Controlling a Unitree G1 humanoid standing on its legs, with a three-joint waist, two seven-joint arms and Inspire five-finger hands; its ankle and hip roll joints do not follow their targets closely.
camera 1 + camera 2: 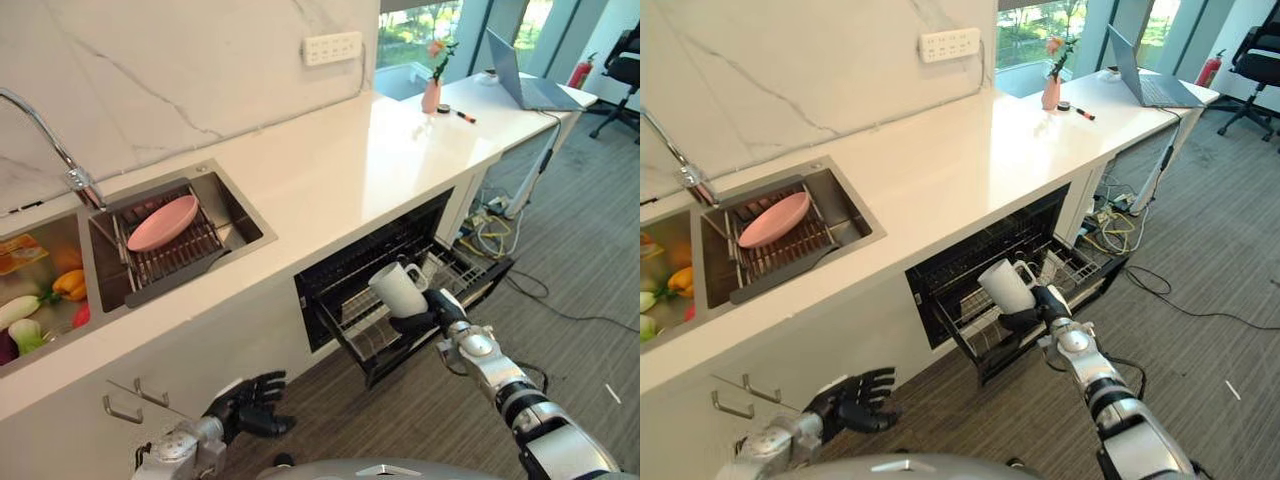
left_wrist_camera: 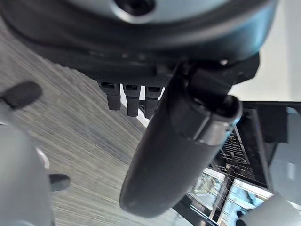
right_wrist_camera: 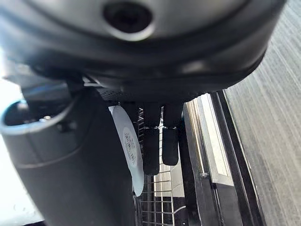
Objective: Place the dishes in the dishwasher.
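The mug (image 1: 396,289) is white, glazed and rigid, so it likely handles as a light but brittle, slick thing; a knock against wire could chip it. It hangs tilted over the pulled-out rack (image 1: 452,268) of the dishwasher (image 1: 340,268), mouth turned up and away from the robot. The right hand (image 1: 428,318) has it from below, fingers curled around the lower body and base; in the right wrist view the mug's pale base (image 3: 129,148) shows beside those fingers. A hold around the body looks sound enough for a smooth cup, though the handle side would give more purchase against slipping.

The rack carries a few pale or clear pieces near its far end, too small to name. On the counter (image 1: 340,170) the sink (image 1: 238,205) holds a dark drainer (image 1: 170,255) with a pink plate (image 1: 163,222) lying in it, well apart from the dishwasher. The basin beside it holds vegetables (image 1: 40,300).

The left hand (image 1: 252,402) hangs in front of the cabinet, fingers loosely spread, holding nothing.
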